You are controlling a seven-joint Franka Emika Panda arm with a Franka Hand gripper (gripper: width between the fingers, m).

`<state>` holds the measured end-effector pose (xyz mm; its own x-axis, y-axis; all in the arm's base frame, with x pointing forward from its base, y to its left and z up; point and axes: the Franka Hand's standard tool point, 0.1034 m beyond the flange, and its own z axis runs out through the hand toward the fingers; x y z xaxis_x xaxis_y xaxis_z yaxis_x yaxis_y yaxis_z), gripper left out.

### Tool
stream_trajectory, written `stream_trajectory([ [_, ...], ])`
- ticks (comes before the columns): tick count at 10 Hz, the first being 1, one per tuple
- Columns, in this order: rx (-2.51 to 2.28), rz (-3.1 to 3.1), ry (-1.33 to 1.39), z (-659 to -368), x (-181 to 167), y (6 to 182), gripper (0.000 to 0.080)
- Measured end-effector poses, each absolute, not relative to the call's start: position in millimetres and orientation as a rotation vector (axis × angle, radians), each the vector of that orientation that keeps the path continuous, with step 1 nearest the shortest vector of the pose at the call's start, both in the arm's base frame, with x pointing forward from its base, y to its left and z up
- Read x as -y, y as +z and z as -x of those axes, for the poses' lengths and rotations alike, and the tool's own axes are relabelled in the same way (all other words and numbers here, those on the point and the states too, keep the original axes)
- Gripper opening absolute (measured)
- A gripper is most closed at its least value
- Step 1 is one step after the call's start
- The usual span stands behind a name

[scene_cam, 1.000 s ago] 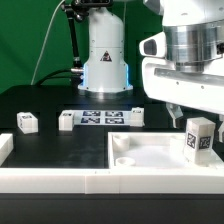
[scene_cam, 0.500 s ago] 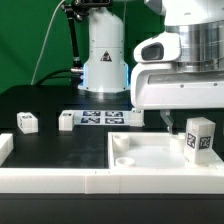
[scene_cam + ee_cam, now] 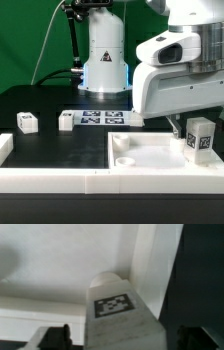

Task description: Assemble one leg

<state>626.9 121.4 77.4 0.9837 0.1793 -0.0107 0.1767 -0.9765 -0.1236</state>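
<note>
Leg [image 3: 200, 138]: upright inside tray [image 3: 150, 173], by its rim at the exterior view's right.
Gripper [image 3: 120, 339]: spread, straddling the leg, apparently clear of it.
Handling: centre over the leg, lower squarely, close gently.

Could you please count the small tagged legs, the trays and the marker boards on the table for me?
Legs: 4
Tray: 1
Marker board: 1
Total: 6
</note>
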Motion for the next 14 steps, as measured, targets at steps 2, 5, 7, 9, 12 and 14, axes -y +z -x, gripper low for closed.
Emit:
stream_trajectory([
  [2,0.260,3.010,0.033,-627.2,-120.4,77.6,0.0411],
  [5,0.217,3.017,0.035,-627.7,-116.9,77.2,0.0296],
  [7,0.140,3.012,0.040,-628.0,-113.0,76.1,0.0295],
  [9,-0.302,2.990,0.051,-627.9,-114.1,75.6,0.0294],
  [12,-0.869,2.882,0.076,-627.0,-114.1,74.5,0.0295],
  [14,-1.210,2.746,0.108,-627.4,-112.6,74.4,0.0295],
])
